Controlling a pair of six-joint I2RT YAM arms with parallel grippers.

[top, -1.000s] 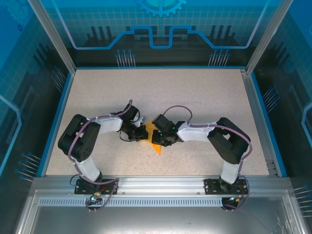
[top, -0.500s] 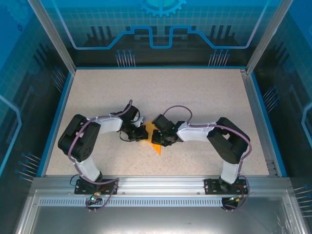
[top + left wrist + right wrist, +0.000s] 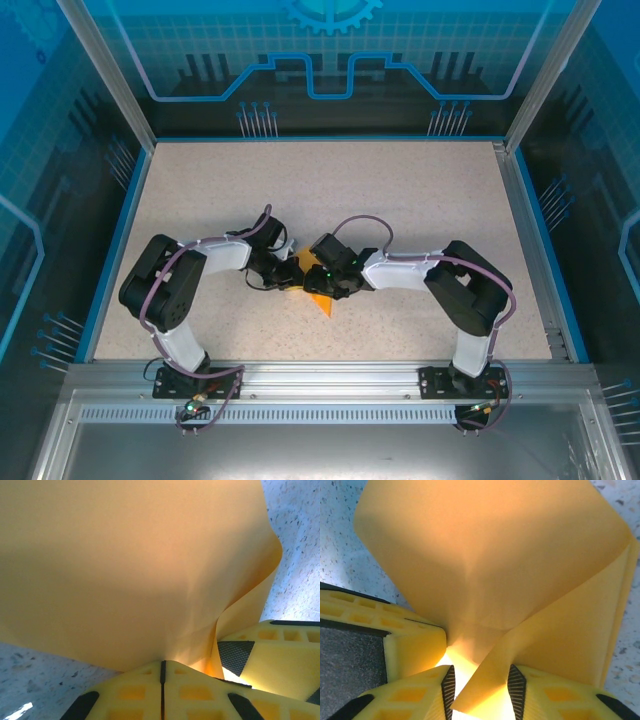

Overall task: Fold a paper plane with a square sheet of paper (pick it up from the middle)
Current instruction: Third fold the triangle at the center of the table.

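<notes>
Left jaws tight on paper (image 3: pixel 125 565)

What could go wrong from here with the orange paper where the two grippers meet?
1. The right gripper has its jaws apart around a loose flap, so the shut left gripper alone holds the square sheet of paper; it may sag or twist.
2. The sheet bulges softly rather than lying creased, so the fold could spring open.
3. The grippers sit close together and might collide.

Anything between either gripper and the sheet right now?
Nothing visible. The left gripper is shut on the sheet at its edge, and a fold of it sits between the right gripper and its parted fingers.
</notes>
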